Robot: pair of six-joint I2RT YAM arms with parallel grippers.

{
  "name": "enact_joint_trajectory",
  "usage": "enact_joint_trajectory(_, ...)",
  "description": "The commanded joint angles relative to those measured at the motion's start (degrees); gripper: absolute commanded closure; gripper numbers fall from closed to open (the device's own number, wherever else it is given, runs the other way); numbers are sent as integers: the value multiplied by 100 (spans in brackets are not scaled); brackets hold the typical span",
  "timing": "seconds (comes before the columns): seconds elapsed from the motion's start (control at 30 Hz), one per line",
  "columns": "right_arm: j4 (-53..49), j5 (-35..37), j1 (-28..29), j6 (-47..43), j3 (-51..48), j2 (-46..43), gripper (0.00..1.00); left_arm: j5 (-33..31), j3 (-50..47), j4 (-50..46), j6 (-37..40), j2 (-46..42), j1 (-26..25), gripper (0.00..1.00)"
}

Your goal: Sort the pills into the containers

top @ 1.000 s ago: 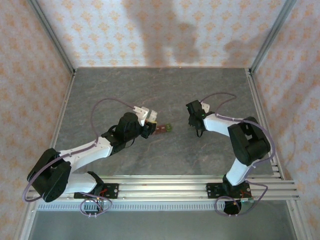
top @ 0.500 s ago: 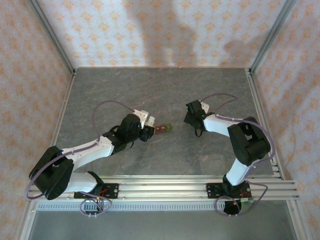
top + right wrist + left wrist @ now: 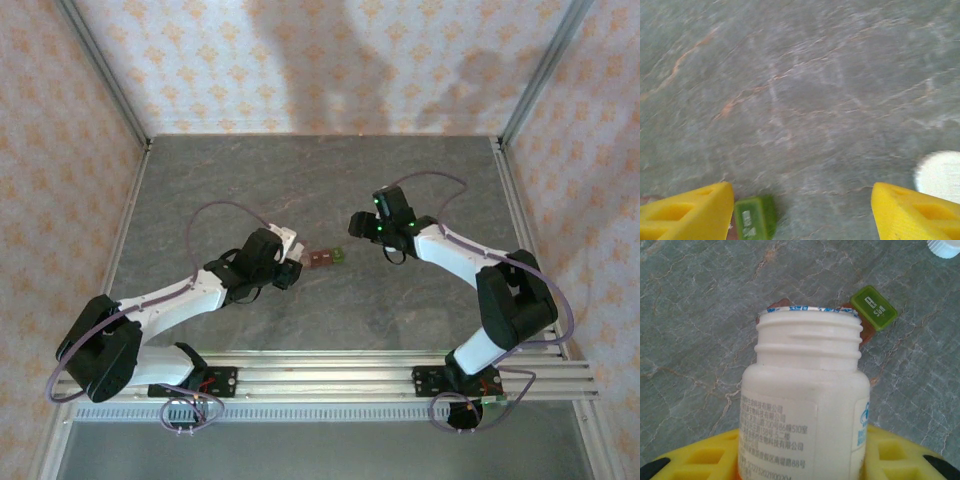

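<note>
the left wrist view shows what the top view cannot: the left gripper (image 3: 288,264) is clamped on 1 white bottle (image 3: 807,390) with an uncapped mouth. just behind it lie the containers (image 3: 872,309), green end to the right. the right wrist view shows the right gripper (image 3: 800,212) with its 2 yellow fingers (image 3: 687,210) wide apart, holding nothing, and 1 blurred white round thing (image 3: 939,176). in the top view, 1 strip of containers lies on the table (image 3: 300,180) between the 2 grippers.

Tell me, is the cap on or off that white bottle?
Off. The white pill bottle, held in the left gripper, shows bare screw threads around its neck, with no cap over its rim.
</note>
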Motion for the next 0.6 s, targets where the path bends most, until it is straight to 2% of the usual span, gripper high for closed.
enact_joint_trajectory(0.0,-173,-352,96,-349,226,115,27,-184,200,-290,159,24,32,100)
enact_joint_trajectory(0.3,-385,-485,163,-347,329,488,28,6,443,-584,235,375,31,100)
enact_joint_trajectory(0.57,-487,-409,163,-484,230,395,28,171,542,-681,249,561,31,100)
